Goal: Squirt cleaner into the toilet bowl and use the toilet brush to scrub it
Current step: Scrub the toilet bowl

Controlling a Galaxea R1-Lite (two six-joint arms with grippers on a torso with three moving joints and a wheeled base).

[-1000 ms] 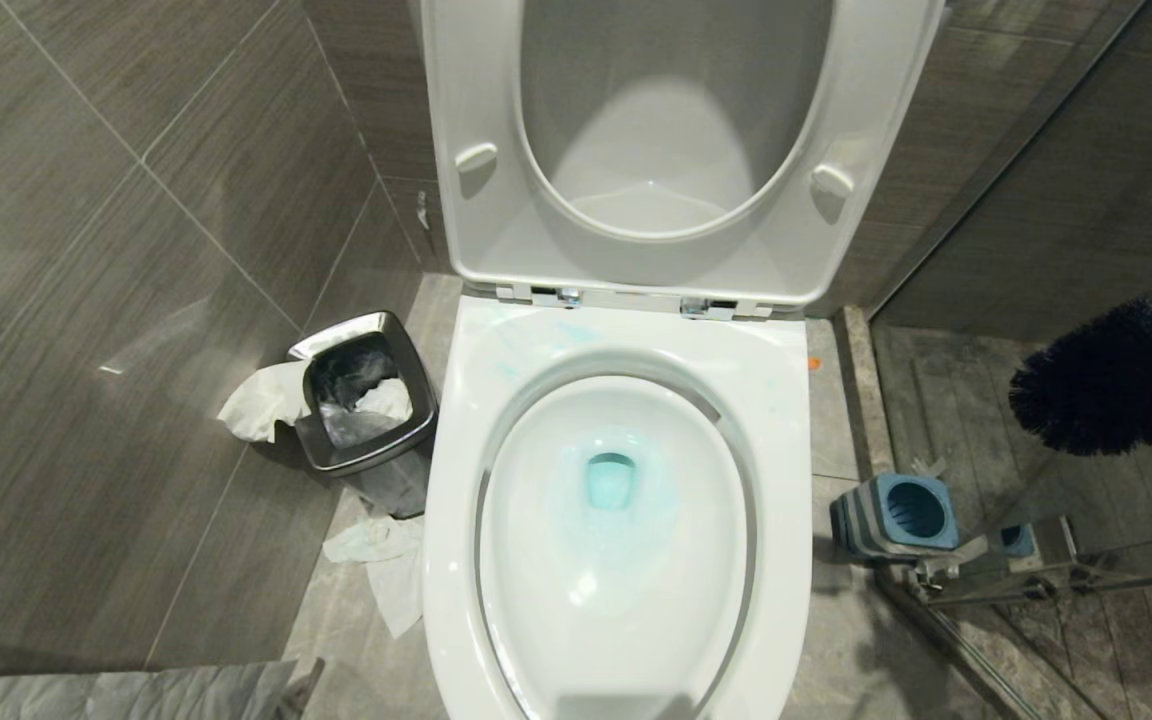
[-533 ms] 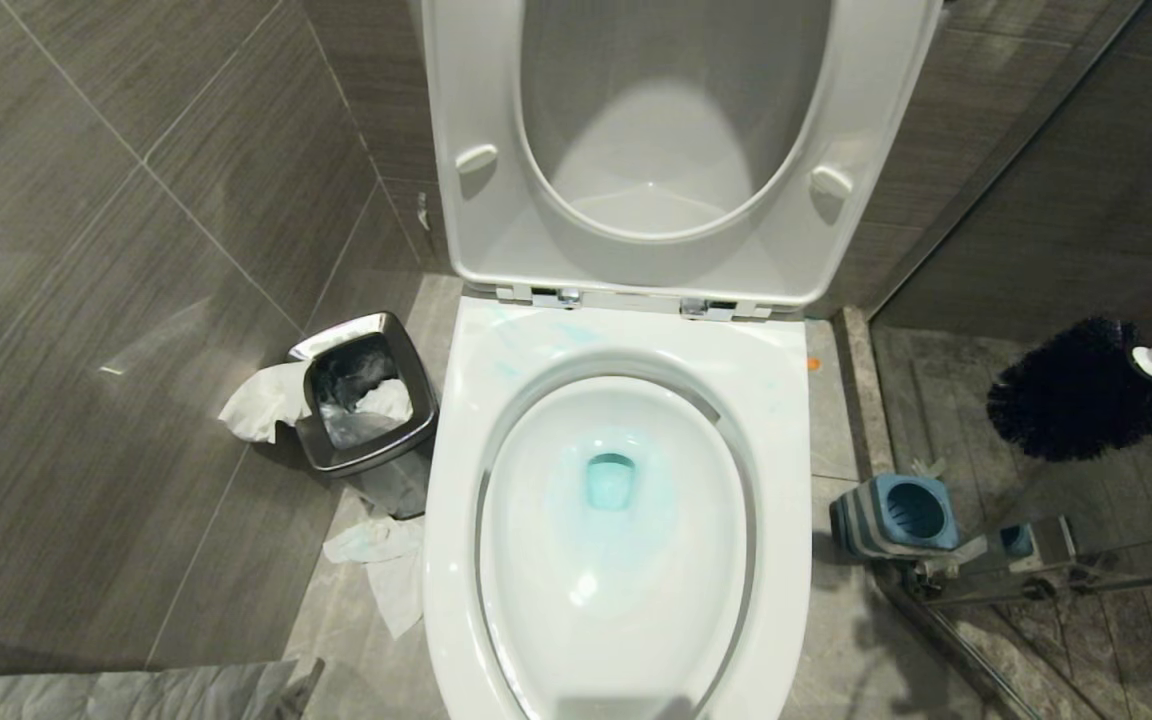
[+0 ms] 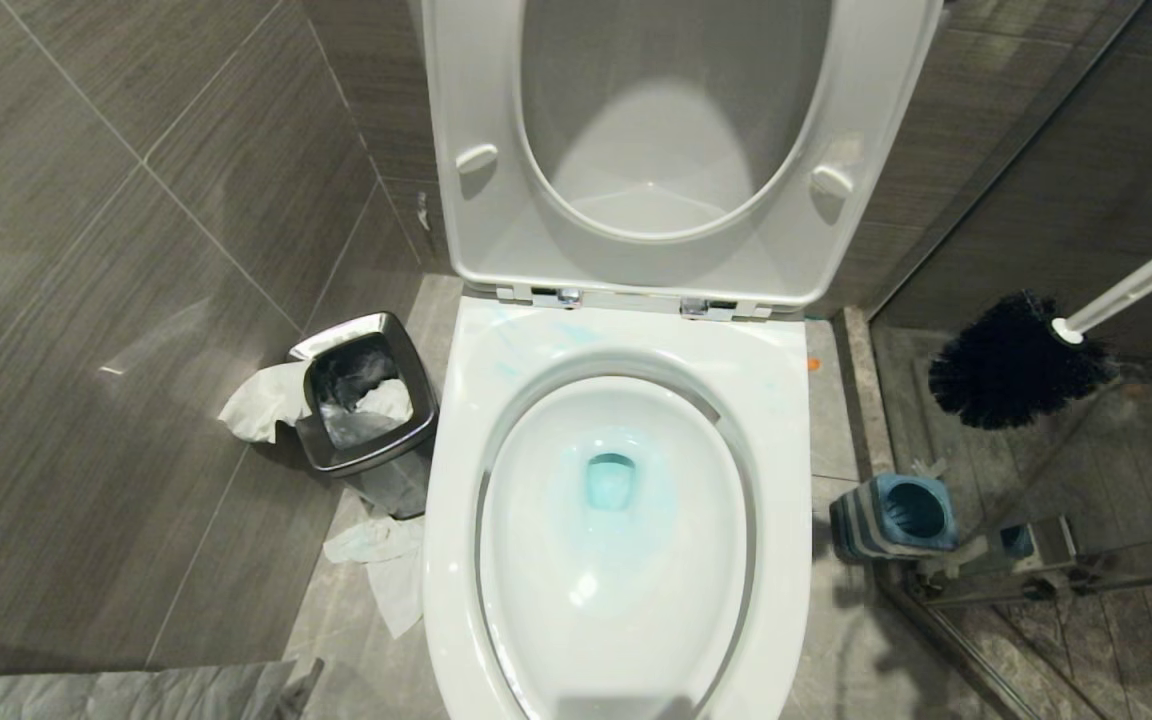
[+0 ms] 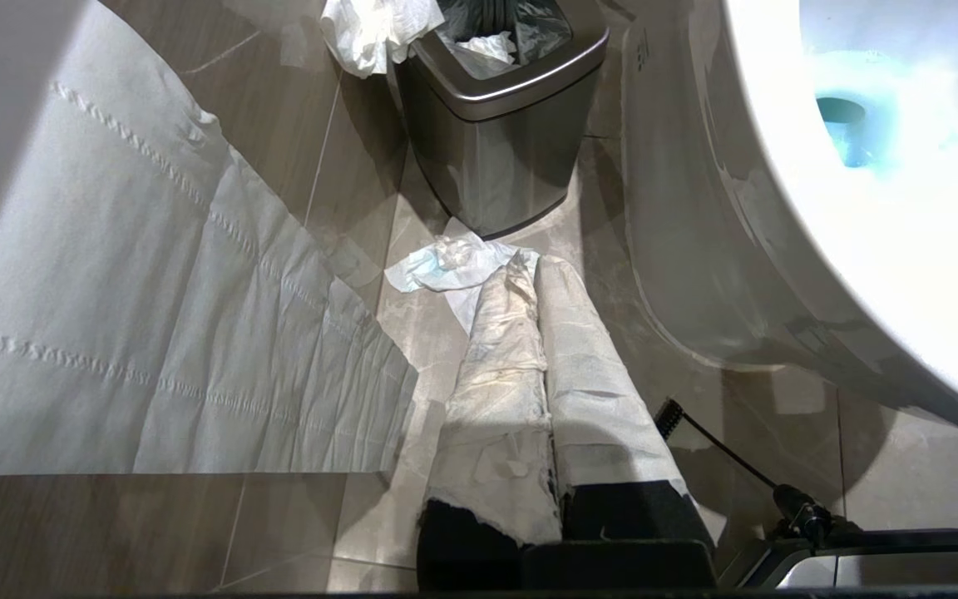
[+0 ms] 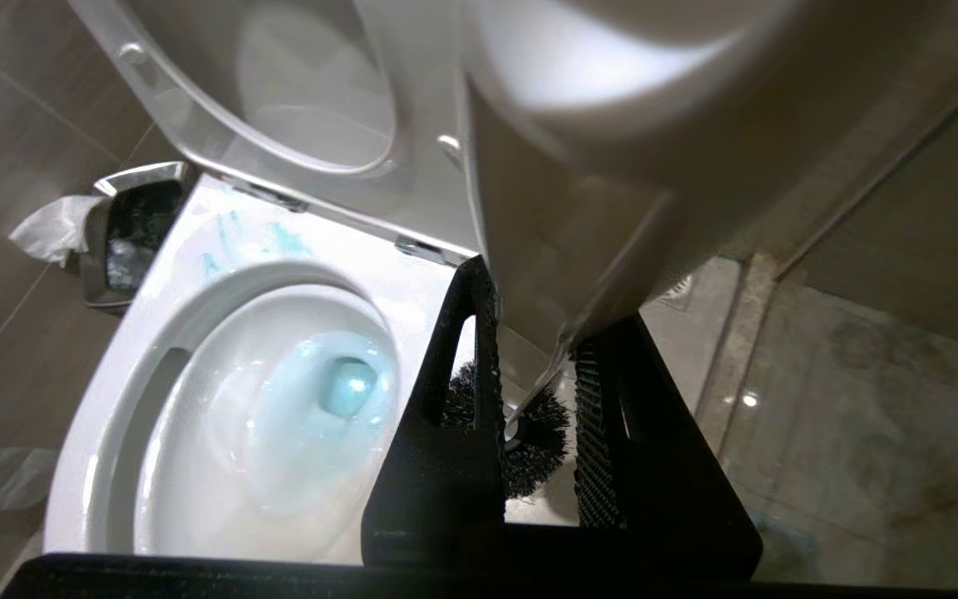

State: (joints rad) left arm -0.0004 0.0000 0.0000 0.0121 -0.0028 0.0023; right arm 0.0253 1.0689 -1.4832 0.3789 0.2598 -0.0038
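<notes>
The white toilet bowl [image 3: 626, 340] stands open, seat and lid raised. Turquoise cleaner [image 3: 611, 485] tints the water at the drain, and thin streaks mark the back left of the rim. The toilet brush [image 3: 1011, 362] hangs in the air to the right of the bowl, dark bristles low, its pale stick running off the right edge. Its blue-topped holder [image 3: 901, 515] stands empty on the floor below. In the right wrist view my right gripper [image 5: 539, 316] is shut on the stick, with the bristle head [image 5: 529, 441] beyond the fingers. My left gripper [image 4: 533, 264], paper-wrapped and shut, stays parked low beside the bowl.
A steel waste bin [image 3: 366, 405] with tissue spilling out stands left of the toilet, and crumpled tissue [image 3: 386, 565] lies on the floor beside it. A glass partition [image 3: 1036, 250] with a chrome bracket [image 3: 1026, 560] closes off the right side.
The brush head has moved left and a little up, nearer the bowl, and more of its stick shows. The left arm has kept still.
</notes>
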